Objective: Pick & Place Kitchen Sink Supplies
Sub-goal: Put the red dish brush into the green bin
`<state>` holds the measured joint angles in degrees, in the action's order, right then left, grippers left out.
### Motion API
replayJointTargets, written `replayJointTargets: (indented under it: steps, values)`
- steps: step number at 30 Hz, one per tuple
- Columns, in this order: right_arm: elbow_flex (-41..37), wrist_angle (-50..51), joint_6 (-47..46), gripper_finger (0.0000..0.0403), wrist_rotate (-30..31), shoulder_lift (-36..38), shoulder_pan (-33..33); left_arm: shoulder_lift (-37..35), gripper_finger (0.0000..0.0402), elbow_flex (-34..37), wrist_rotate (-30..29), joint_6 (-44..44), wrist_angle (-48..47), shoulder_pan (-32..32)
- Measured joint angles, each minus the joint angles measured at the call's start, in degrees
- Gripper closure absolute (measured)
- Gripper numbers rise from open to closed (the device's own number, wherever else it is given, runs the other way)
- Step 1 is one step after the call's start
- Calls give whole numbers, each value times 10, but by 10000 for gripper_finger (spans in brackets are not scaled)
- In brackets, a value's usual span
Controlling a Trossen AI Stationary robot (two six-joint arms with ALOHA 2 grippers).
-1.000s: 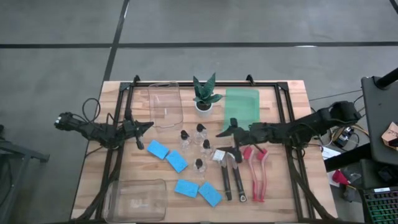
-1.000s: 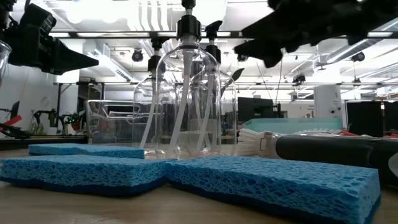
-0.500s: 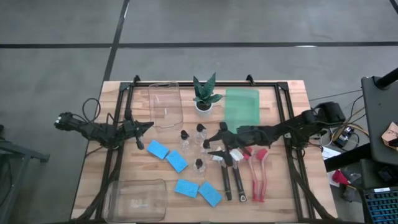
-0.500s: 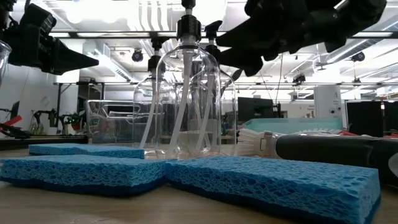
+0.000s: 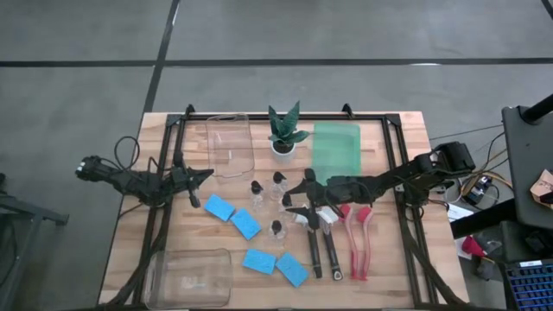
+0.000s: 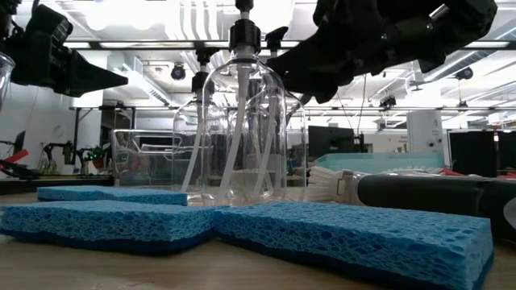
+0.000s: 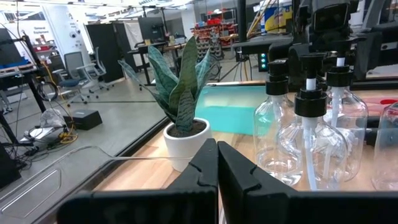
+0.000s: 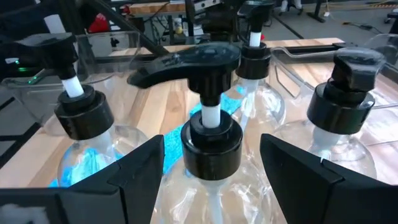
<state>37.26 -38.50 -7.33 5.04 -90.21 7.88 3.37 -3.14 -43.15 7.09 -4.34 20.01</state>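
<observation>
Several small clear pump bottles with black caps stand upright mid-table (image 5: 278, 180). My right gripper (image 5: 298, 194) is open; in the right wrist view its fingers (image 8: 134, 171) stand on either side of one bottle's black cap (image 8: 211, 143) without touching it. Blue sponges (image 5: 245, 224) lie flat left of and in front of the bottles. Two black brushes (image 5: 313, 246) and red brushes (image 5: 356, 242) lie flat under and in front of the right arm. My left gripper (image 5: 205, 174) waits shut above the table's left half, its fingertips together (image 7: 217, 168).
A potted plant (image 5: 285, 131) stands behind the bottles. A clear tray (image 5: 229, 145) lies to its left and a green tray (image 5: 335, 149) to its right. Another clear tray (image 5: 190, 278) sits at the near left corner. Bare wood shows along the near right edge.
My right gripper has moved toward the table's left and slightly down, from above the brush heads to the bottle cluster, staying open. Nothing on the table has shifted.
</observation>
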Motion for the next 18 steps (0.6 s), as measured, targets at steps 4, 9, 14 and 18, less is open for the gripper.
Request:
replayJointTargets:
  steps: [4,9,14,18]
  values:
    - [0,-4,0,151,1,0,0,0,401,0,0,0,0,0]
    - [5,-9,1,160,12,-3,0,0,401,0,0,0,0,0]
    - [8,-7,5,165,11,-7,0,0,401,0,0,0,0,0]
    - [7,-6,13,162,11,-7,0,0,401,0,0,0,0,0]
